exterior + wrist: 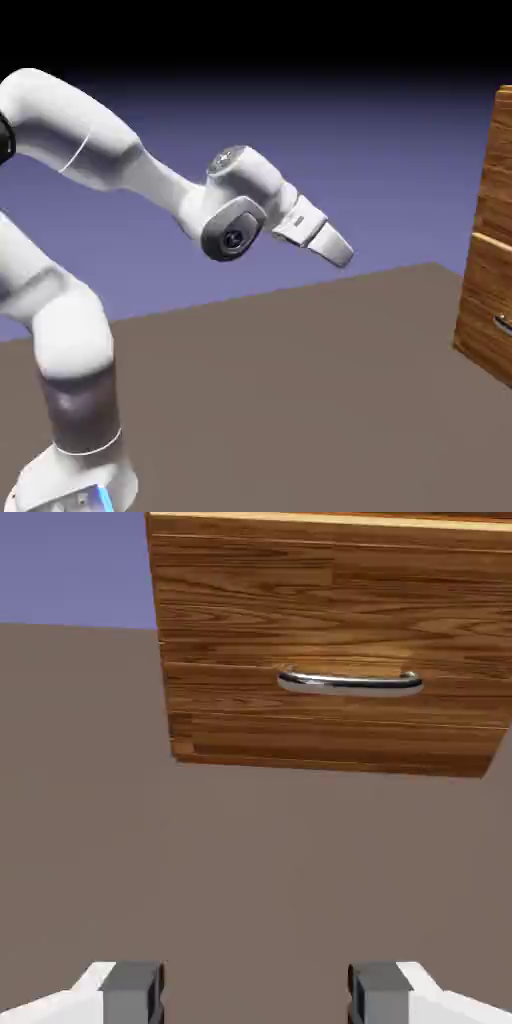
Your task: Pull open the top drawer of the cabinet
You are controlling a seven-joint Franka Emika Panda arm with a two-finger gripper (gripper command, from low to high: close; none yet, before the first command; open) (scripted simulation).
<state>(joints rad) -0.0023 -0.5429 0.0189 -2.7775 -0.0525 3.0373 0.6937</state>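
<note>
The cabinet (490,260) of glossy reddish-brown wood stands at the exterior view's right edge, partly cut off. Its top drawer (496,165) is the upper panel above a light seam, flush with the front; no handle shows on it. In the hand view the lower panel (330,597) fills the upper middle, above the table. My gripper (340,250) hangs in the air well left of the cabinet, pointing toward it and slightly down, touching nothing. In the hand view the gripper (257,997) stands open, with only bare table between its grey fingertips (135,992).
The lower panel carries a small silver handle (350,682), seen at the frame edge in the exterior view as the handle (502,322). The brown table (300,380) stretches between the arm's base and the cabinet's foot.
</note>
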